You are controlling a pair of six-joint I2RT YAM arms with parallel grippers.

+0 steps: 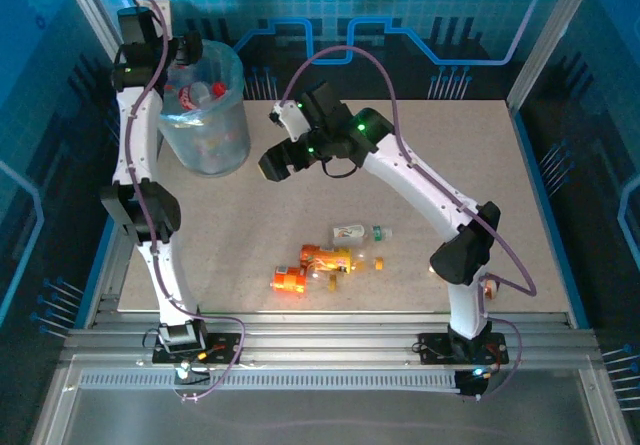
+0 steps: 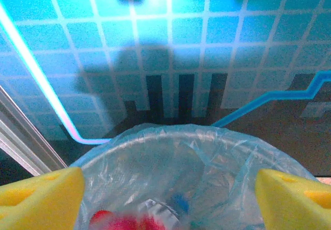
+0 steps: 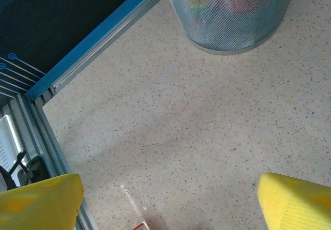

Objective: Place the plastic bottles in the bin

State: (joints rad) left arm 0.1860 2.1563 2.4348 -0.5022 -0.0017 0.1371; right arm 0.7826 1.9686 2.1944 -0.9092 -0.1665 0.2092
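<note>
The bin (image 1: 205, 115), a pale-blue bucket lined with a clear bag, stands at the table's far left and holds several bottles (image 1: 200, 93). My left gripper (image 1: 186, 51) hangs open over its far rim with nothing between the fingers. In the left wrist view the bin (image 2: 207, 147) holds red-capped bottles (image 2: 121, 222) and a blue cap (image 2: 180, 204) below my left gripper (image 2: 168, 209). My right gripper (image 1: 278, 160) is open just right of the bin, above bare table. A clear bottle (image 1: 358, 234) and two orange bottles (image 1: 326, 259) (image 1: 290, 281) lie near the front centre.
In the right wrist view the bin's base (image 3: 227, 18) is at the top, and the table's blue left edge rail (image 3: 93, 41) runs diagonally. My right gripper (image 3: 168, 204) hovers over speckled tabletop. A blue printed wall stands right behind the bin.
</note>
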